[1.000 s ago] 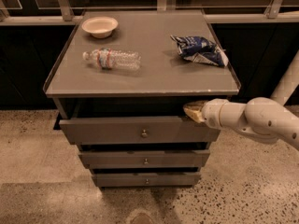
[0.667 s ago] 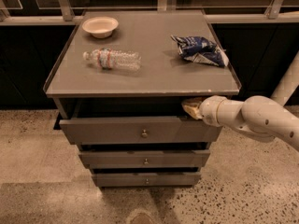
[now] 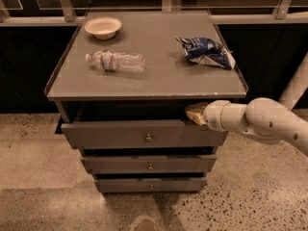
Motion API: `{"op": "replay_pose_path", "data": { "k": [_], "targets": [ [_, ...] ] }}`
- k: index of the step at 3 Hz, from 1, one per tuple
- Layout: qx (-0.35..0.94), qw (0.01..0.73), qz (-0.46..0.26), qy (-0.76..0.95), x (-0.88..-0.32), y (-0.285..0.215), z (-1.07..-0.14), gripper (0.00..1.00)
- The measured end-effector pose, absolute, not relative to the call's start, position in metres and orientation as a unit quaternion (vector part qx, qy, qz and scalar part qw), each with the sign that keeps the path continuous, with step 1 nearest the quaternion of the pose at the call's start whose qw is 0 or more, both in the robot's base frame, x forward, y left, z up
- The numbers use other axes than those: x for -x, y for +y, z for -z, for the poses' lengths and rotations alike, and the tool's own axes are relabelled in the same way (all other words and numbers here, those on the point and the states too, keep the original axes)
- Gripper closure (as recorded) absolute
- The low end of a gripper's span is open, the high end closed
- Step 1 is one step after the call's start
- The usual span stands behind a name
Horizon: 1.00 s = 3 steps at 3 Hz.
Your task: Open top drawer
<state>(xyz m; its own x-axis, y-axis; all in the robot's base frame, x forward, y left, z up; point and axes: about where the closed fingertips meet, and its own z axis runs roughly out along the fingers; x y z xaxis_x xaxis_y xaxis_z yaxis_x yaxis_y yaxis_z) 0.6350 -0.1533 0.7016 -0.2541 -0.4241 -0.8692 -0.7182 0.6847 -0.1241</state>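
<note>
Grey cabinet top [image 3: 163, 78] is carrying a white bowl [image 3: 102, 27] at left and a bottle [image 3: 115, 61] lying on its side. Below, the top drawer [image 3: 110, 134] is standing slightly pulled out, knob [image 3: 148, 137] centred. Rightward a blue bag [image 3: 206, 52] is resting; beneath it the gripper [image 3: 195, 113] is perhaps touching the drawer's upper edge, its grip impossible to tell.

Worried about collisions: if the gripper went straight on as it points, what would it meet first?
Likely the top drawer, almost at once: the gripper points down into the gap at its upper edge; depth unclear.
</note>
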Motion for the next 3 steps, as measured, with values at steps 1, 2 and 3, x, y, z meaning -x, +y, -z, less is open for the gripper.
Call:
{"op": "replay_pose_path", "data": {
  "k": [1, 2, 3],
  "targets": [
    [0.377, 0.466, -0.153, 0.785, -0.625, -0.154, -0.689, 1.0],
    [0.394, 0.452, -0.149, 0.786, -0.622, -0.148, -0.678, 1.0],
    [0.394, 0.452, -0.149, 0.786, -0.622, -0.148, -0.678, 1.0]
  ]
}}
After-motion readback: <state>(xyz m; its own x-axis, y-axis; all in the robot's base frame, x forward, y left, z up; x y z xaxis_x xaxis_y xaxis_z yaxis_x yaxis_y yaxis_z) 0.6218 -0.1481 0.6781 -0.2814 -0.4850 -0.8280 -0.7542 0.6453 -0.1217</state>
